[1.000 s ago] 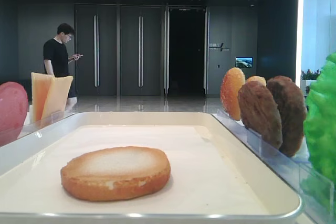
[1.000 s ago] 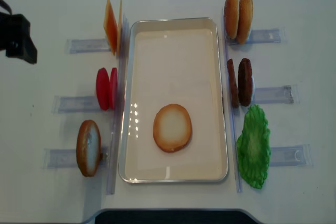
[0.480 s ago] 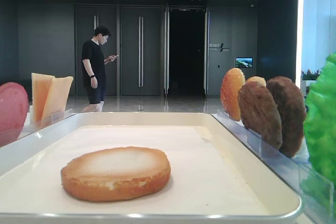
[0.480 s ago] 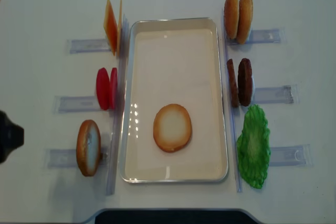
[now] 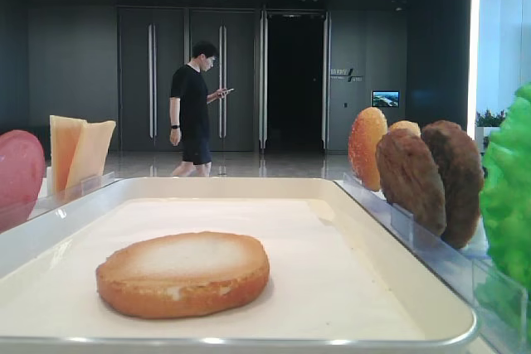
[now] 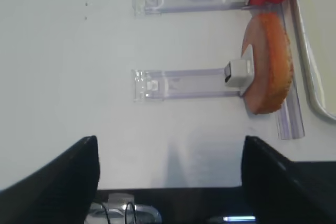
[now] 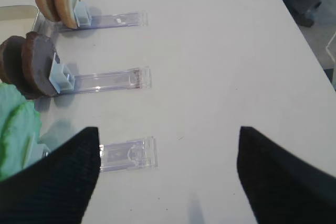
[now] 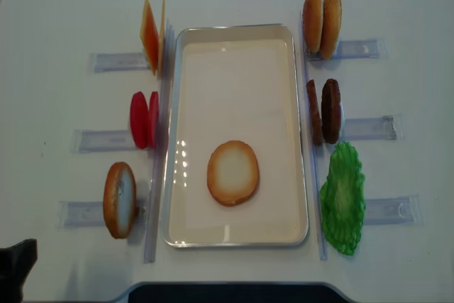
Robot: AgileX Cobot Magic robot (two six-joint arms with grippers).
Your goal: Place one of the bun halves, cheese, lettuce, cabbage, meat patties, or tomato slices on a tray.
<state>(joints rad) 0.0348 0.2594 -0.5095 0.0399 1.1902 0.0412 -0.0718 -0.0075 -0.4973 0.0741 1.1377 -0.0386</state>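
Overhead view first — where is the bun?

— One of the bun halves [image 8: 233, 172] lies flat, cut face up, on the tray [image 8: 191, 76], toward its near end. A second bun half [image 8: 119, 199] stands on edge in a clear holder [image 8: 85, 213] on the counter [image 8: 57, 12], just left of the tray.

— And the other food?

— On the left stand the cheese [image 8: 151, 35] and the tomato slices [image 8: 143, 119]. On the right stand two domed buns [image 8: 320, 23], the meat patties [image 8: 324, 111] and the lettuce [image 8: 342, 198], each in its own holder beside the tray.

— What of the claws?

— The left claw [image 6: 170, 171] is spread wide with nothing between its fingers [image 6: 50, 179], hanging over bare counter near the upright bun half. The right claw [image 7: 168, 177] is likewise spread and holds nothing, off to the near right of the lettuce's holder.

— Anything behind?

— In the low view a man [image 5: 195, 118] in black walks past dark doors, looking at a phone.
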